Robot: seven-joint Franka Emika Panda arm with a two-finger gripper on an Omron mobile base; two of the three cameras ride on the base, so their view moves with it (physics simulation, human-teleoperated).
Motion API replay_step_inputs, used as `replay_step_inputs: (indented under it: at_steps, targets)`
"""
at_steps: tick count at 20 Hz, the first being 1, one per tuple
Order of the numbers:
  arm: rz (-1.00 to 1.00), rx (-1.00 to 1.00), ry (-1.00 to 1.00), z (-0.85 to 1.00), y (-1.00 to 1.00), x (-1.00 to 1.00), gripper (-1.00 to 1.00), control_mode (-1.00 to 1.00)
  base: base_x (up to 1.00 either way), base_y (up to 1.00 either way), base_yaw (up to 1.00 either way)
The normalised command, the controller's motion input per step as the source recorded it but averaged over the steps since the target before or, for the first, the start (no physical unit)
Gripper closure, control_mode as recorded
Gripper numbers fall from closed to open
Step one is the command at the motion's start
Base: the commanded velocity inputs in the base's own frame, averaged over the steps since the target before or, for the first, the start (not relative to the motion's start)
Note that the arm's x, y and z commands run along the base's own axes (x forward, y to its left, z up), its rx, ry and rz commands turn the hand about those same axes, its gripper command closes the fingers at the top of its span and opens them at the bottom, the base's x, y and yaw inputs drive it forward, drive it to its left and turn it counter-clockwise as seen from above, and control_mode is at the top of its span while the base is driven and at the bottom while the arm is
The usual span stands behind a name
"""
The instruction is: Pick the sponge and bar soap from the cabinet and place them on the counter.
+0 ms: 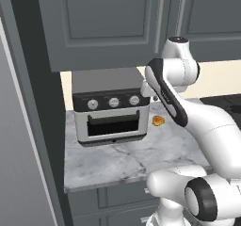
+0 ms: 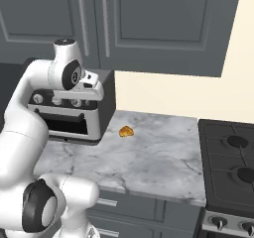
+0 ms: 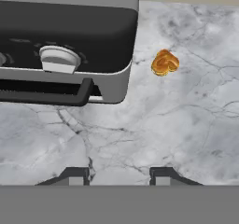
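1. Marble makes the counter (image 1: 122, 161), white-grey with thin dark lines.
2. Up above it hangs the dark grey cabinet (image 1: 103, 22), and both its doors with the long silver handles are shut.
3. Any sponge or soap would be behind those doors, so I cannot tell where they are.
4. A silver toaster oven (image 1: 110, 109) with three knobs sits on the counter at the left, under the cabinet.
5. A small shiny orange-yellow lump (image 3: 165, 62) lies on the marble just beside the oven's right side, not touching it.
6. The gripper (image 3: 120, 175) hangs in the air over the counter, in front of the oven's right corner.
7. Its two dark tips stand apart with bare marble between them, so it is loose and holds nothing.
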Motion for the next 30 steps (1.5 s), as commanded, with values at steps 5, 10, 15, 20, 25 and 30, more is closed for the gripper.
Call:
replay_step_inputs:
  at_steps: [5,10,15,20,25,30]
  targets:
    - [0.03,0.0,-0.05,0.08,-0.07,-0.1,-1.0,-1.0,0.0,0.0,0.0]
    - [0.0,0.0,-0.19,0.16,-0.18,-0.39,-1.0,-1.0,0.0,0.0,0.0]
    - [0.0,-0.01,-0.21,0.19,-0.17,-0.42,-1.0,-1.0,0.0,0.0,0.0]
    - [0.0,0.0,-0.21,0.29,-0.22,-0.35,-1.0,-1.0,0.0,0.0,0.0]
    - [-0.01,0.03,-0.17,0.53,-0.15,-0.04,-1.0,-1.0,0.0,0.0,0.0]
    - [0.0,0.04,-0.16,0.59,-0.05,0.0,-1.0,-1.0,0.0,0.0,0.0]
